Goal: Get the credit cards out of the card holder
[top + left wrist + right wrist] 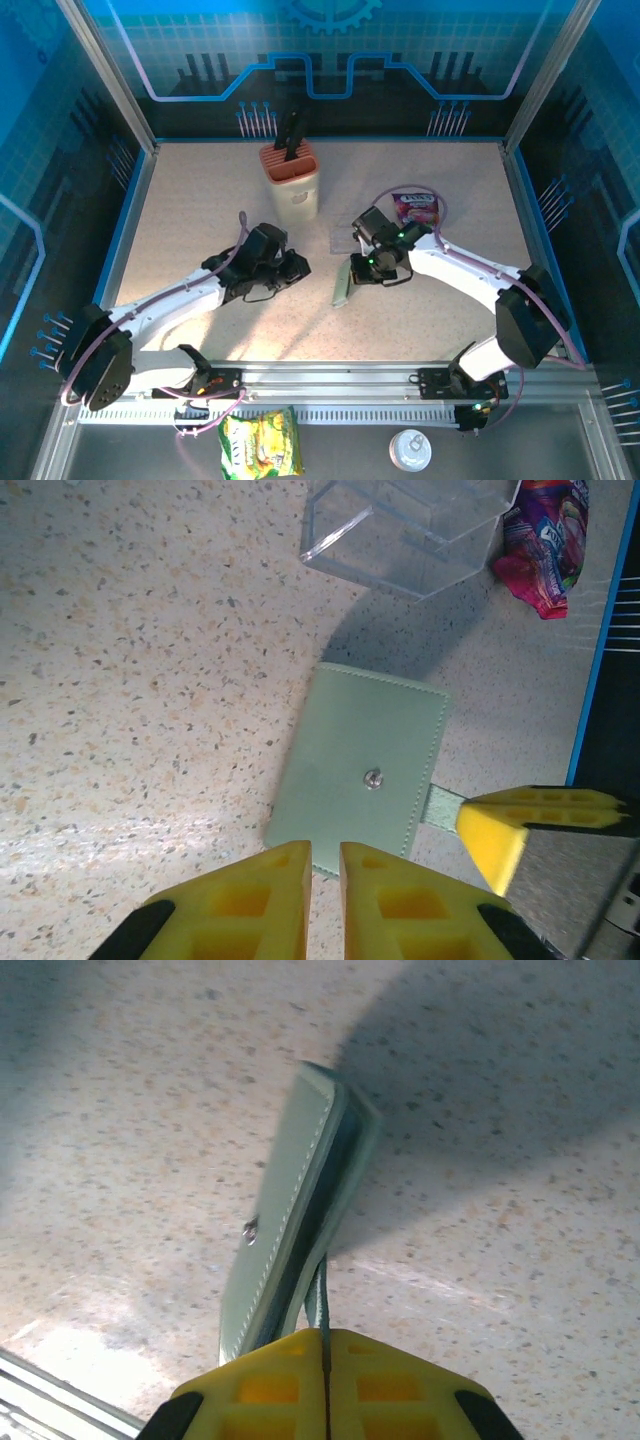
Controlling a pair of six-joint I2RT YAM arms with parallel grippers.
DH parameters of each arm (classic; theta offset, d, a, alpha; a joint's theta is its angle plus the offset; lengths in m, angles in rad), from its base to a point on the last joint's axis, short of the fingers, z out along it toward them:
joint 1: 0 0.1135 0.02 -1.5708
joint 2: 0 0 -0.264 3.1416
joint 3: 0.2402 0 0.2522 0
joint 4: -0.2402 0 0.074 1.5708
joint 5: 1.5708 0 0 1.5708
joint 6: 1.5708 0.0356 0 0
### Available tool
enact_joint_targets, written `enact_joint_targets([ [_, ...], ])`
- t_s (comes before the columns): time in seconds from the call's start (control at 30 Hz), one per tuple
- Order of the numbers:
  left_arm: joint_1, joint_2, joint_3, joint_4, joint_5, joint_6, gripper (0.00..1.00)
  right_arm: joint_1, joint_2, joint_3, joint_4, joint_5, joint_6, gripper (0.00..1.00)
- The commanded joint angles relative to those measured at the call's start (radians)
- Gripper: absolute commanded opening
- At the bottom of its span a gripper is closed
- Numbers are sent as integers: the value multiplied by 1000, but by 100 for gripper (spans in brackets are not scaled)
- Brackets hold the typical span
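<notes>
While the big speckled tabletop [200, 200] lies under it all, two white arms reach in from its near edge and almost meet by its middle. The left arm [180, 300] comes from the near left corner, and the right arm [470, 268] comes from the near right corner. A cream pot [292, 188] with an orange top stands near the far edge. Past the near edge, off the tabletop, lies a yellow-green packet [262, 440].

The left tool [325, 858] hangs just beside the holder [360, 770], on its left. Its two yellow fingers [260, 900] are almost pressed together, and nothing is between them. The right tool [325, 1338] is clenched tight on the thin strap [442, 803] of the holder. A clear stand [343, 238] sits a little past the two tools, toward the far edge. A purple packet [416, 207] lies near it, toward the right edge.

The holder is grey-green and folded shut. It is near the middle of the tabletop, a bit closer to the near edge, between the two tools. It is tipped up on its edge, and its flat face looks toward the left tool. I cannot tell if its low end touches the tabletop. A tiny silver stud [373, 778] sits in the middle of the flat face.
</notes>
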Motion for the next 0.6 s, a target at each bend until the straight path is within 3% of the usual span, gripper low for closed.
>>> enact_joint_targets([
  [0.0,15,-43,-26,-32,-16,21,15,56,26,86,-30,-18,9,0],
  [0.23,32,-53,-46,-38,-4,29,15,142,127,229,-62,-21,-11,0],
  [0.57,30,71,-46,7,80,29,8,75,77,124,-103,42,-43,0],
])
